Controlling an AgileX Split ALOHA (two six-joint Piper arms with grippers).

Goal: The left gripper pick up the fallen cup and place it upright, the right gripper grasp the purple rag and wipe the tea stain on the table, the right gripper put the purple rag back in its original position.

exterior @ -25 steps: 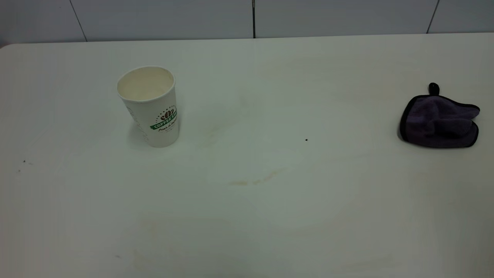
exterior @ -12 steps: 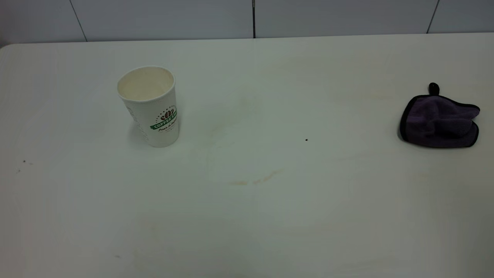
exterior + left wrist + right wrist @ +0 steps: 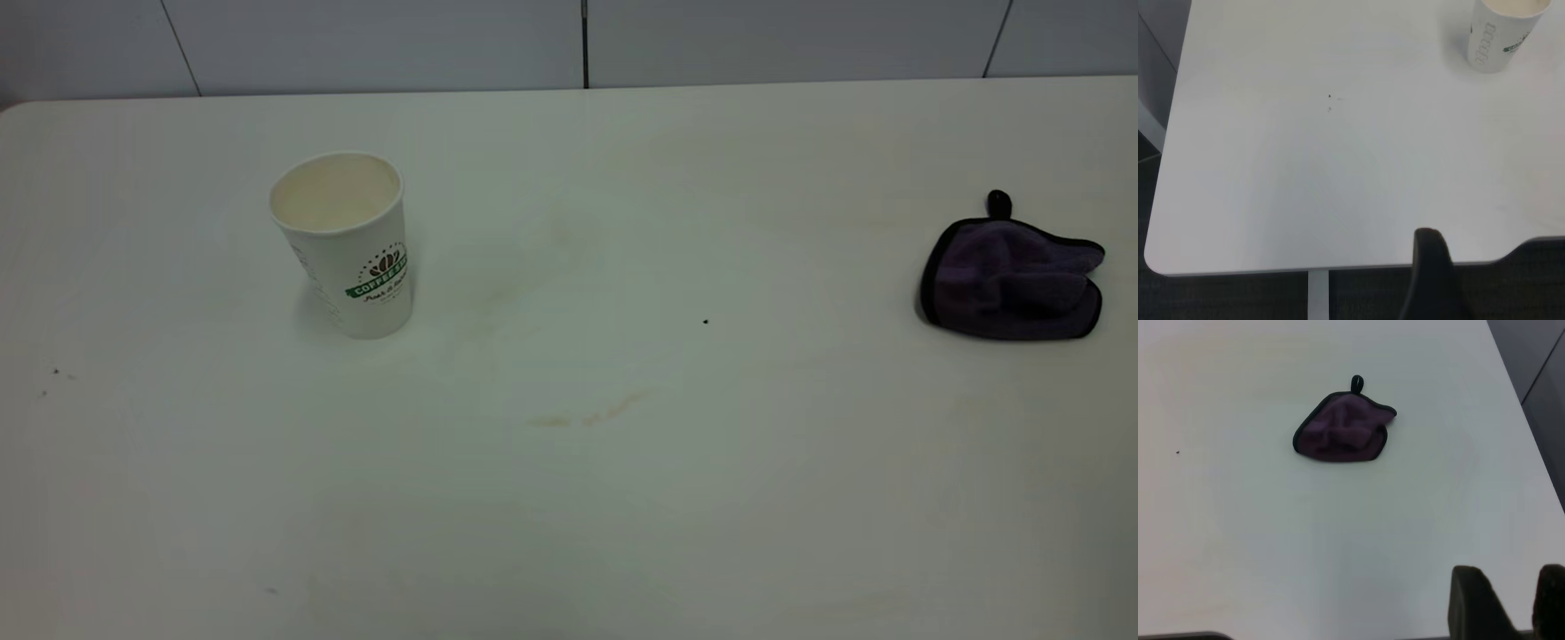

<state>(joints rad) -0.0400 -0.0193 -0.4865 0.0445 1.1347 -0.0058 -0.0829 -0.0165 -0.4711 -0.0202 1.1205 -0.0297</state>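
Note:
The cup point(image 3: 347, 244) stands upright on the table point(image 3: 622, 516) at the left, mouth up, logo facing front; it also shows in the left wrist view point(image 3: 1501, 33). The purple rag point(image 3: 1013, 277) lies crumpled at the right, loop at its far side, and shows in the right wrist view point(image 3: 1343, 430). Of the tea stain only faint brown smears point(image 3: 587, 416) show mid-table. Neither gripper is in the exterior view. My left gripper point(image 3: 1431, 267) hangs at the table's near edge, far from the cup. My right gripper point(image 3: 1511, 593) is closing and empty, well short of the rag.
A small dark speck point(image 3: 706, 322) lies mid-table and a few specks point(image 3: 55, 373) lie at the left. The table's rounded corner point(image 3: 1158, 257) and a notch in its edge point(image 3: 1511, 248) show by the left gripper. A grey wall stands behind the table.

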